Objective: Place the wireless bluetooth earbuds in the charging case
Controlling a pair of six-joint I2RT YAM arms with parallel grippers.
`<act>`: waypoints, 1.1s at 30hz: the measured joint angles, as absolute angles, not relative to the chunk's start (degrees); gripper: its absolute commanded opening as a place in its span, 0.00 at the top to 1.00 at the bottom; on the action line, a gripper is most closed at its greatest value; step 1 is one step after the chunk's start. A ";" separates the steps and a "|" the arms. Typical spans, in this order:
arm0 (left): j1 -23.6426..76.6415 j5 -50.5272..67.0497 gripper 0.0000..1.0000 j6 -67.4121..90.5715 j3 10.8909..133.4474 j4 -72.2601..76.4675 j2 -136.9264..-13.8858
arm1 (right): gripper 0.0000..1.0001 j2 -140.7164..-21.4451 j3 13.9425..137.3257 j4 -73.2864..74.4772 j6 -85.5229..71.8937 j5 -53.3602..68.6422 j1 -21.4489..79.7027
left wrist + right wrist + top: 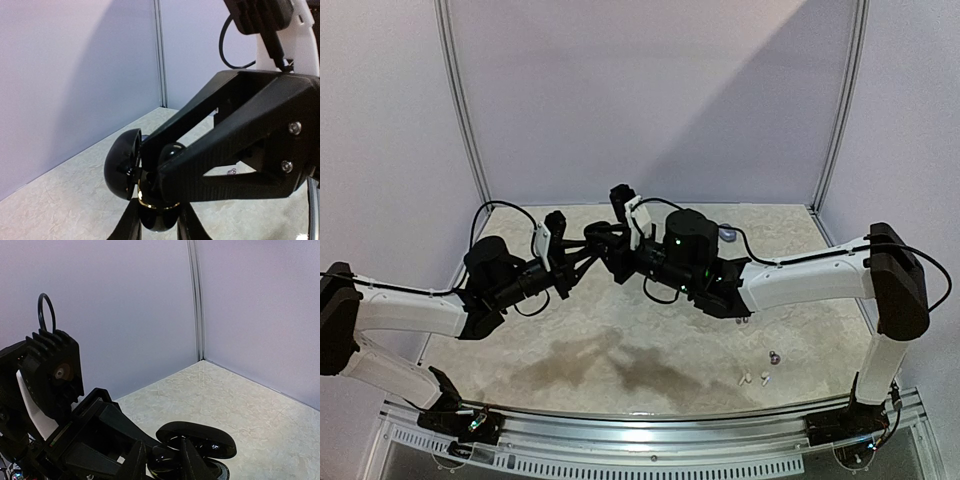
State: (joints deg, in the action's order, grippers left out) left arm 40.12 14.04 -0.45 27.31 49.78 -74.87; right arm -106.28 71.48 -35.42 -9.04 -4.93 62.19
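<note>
Charging case [156, 219], hinged open, sits clamped in left end effector [160, 231].

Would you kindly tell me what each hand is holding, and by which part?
The left hand grips the open black charging case by its lower half; whether the right hand holds anything inside it cannot be told.

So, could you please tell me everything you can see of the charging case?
The charging case is a small, rounded, glossy black shell, plastic by its look, with a gold-coloured rim at its mouth. Its domed lid stands open, hinged at one side. It is held off the table: the left gripper is shut on its lower half, and the right gripper reaches its open mouth.
</note>
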 measured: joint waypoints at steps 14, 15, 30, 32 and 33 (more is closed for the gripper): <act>40.12 13.56 1.00 -0.12 27.31 48.88 -74.87 | 0.75 -106.28 74.43 -28.53 -8.19 -6.94 62.46; 40.12 13.56 1.00 0.19 27.31 48.88 -74.87 | 0.75 -106.28 74.74 -27.94 -8.05 -7.14 62.50; 40.12 13.47 1.00 3.64 27.24 48.31 -74.87 | 0.65 -106.28 76.88 -22.33 -6.70 -8.91 63.11; 40.12 13.56 1.00 3.99 27.24 48.29 -74.87 | 0.64 -106.28 77.21 -21.76 -6.50 -9.10 63.26; 40.12 13.63 1.00 4.19 27.24 48.29 -74.87 | 0.63 -106.28 77.32 -21.47 -6.39 -9.26 63.33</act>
